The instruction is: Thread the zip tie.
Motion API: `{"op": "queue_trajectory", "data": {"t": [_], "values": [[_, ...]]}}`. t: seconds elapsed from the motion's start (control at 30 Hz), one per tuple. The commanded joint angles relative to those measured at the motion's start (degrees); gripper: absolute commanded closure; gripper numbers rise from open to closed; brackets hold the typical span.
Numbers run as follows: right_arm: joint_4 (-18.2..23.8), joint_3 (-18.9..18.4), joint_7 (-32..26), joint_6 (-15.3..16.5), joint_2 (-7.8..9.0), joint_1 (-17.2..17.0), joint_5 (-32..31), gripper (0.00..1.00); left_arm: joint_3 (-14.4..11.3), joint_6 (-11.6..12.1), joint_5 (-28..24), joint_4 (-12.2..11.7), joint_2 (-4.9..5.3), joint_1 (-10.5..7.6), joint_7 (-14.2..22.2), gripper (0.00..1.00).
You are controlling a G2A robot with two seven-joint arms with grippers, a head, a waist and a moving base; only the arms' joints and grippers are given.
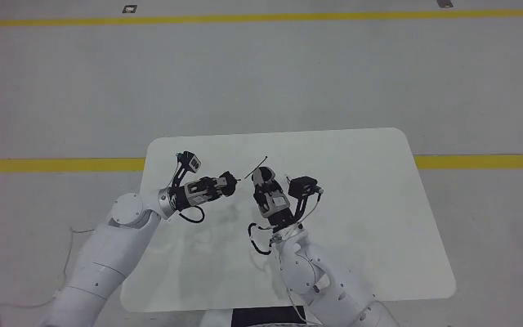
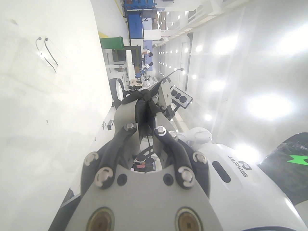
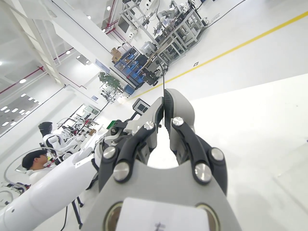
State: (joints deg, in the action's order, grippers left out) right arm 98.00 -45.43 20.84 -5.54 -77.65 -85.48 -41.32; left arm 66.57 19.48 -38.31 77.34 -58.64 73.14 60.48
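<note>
Alignment step, I judge: my right claw (image 3: 164,99) grips the zip tie (image 3: 163,78), my left claw (image 2: 145,96) clenched nearby; next needs fine tip-to-head steering.

JARVIS legible on the arm, white label (image 3: 163,214) on the right wrist too blurred to read

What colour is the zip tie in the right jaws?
Black zip tie, clearest in the right wrist view.
</note>
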Motion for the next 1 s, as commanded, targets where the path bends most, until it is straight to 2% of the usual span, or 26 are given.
{"op": "queue_trajectory", "data": {"t": [0.0, 0.3, 0.97], "values": [[-0.4, 0.2, 0.0, -0.1, -0.27, 0.3, 0.0, 1.0, 0.0, 0.0, 0.0, 0.0, 0.0, 0.0, 0.0, 1.0], [-1.7, 0.4, 0.0, -0.1, -1.23, 0.8, -0.1, 1.0, 0.0, 0.0, 0.0, 0.0, 0.0, 0.0, 0.0, 1.0], [-1.4, -0.8, -1.3, 0.9, -2.25, -0.4, -1.9, 1.0, 0.0, 0.0, 0.0, 0.0, 0.0, 0.0, 0.0, 1.0]]}}
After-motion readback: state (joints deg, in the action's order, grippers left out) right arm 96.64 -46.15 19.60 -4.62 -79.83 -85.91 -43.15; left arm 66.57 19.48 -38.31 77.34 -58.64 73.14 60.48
